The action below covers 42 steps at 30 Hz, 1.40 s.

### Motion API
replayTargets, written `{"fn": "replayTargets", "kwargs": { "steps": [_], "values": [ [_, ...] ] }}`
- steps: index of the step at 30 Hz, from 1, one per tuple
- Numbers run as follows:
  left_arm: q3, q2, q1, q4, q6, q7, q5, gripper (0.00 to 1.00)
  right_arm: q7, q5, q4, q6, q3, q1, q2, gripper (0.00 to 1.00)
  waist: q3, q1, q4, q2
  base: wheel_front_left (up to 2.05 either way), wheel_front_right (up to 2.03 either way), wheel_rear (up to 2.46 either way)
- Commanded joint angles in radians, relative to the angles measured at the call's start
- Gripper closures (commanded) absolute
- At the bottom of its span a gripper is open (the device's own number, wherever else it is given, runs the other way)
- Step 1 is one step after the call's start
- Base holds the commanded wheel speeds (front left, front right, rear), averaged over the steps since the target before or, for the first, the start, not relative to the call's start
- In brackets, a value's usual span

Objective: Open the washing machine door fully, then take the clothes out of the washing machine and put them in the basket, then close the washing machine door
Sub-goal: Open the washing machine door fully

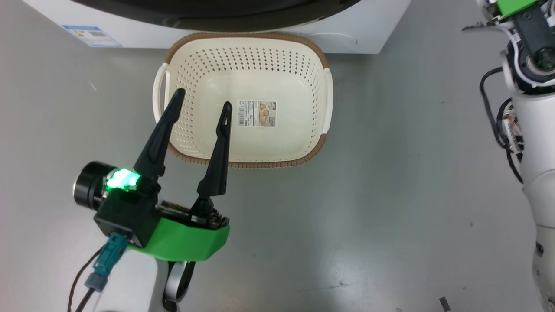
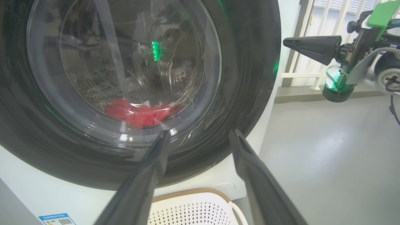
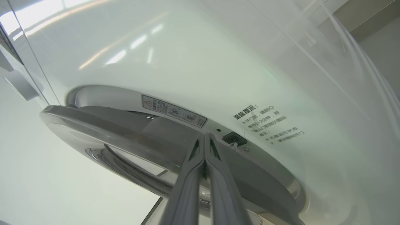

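The clothes (image 2: 140, 114) are lying in a low red heap at the bottom of the steel drum, showing through the glass of the washing machine door (image 2: 247, 78) in the left wrist view. The head view is catching just the door's dark lower edge and the white front of the washing machine (image 1: 364, 26), with its blue label (image 1: 92, 35).

The basket (image 1: 260, 60) is sitting on the grey floor (image 1: 390, 195) right against the machine's foot, below the door, holding nothing but the barcode sticker (image 1: 256, 113) on its bottom.

The left gripper (image 1: 203, 100) is hanging over the basket's near left part, fingers pointing towards the machine and standing wide apart with nothing between them. Along those fingers the clothes are lying ahead and behind the glass, well apart from the tips.

The right arm's pale forearm (image 1: 537, 143) is reaching up along the head view's right edge. The right gripper (image 2: 286, 42) is pointing sideways at the door's right rim, its fingers pressed together. Its own wrist view is adding what the others are missing: the joined tips are resting at the door's grey edge, just beside a dark latch slot (image 3: 233, 138) and a warning sticker (image 3: 173, 111), where the door seems to be standing slightly off the front panel.
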Motion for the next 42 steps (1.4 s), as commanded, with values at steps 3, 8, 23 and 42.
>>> {"fn": "replayTargets", "kwargs": {
  "steps": [3,8,23,42],
  "values": [
    [0.026,0.014,-0.002,-0.032,-0.006,-0.005,0.004,0.00,0.077,0.051,-0.003,0.001,-0.008,-0.049,-0.003,1.00,0.017,0.0000,0.012,0.0000,0.00,0.00,0.00],
    [0.022,0.012,-0.002,-0.039,-0.005,-0.005,-0.001,0.00,0.122,0.069,0.027,0.001,-0.013,-0.104,-0.006,1.00,0.035,0.0000,0.018,0.0000,0.00,0.00,0.00],
    [0.007,0.009,-0.018,-0.067,0.002,-0.005,-0.041,0.00,0.207,0.089,0.089,0.001,0.011,-0.185,-0.009,1.00,0.064,0.0000,0.053,0.0000,0.00,0.00,0.00],
    [0.003,0.009,-0.018,-0.063,0.016,-0.005,-0.066,0.00,0.325,0.140,0.040,0.001,0.048,-0.110,-0.008,1.00,0.041,0.0000,0.056,0.0000,0.00,0.00,0.00]
  ]
}}
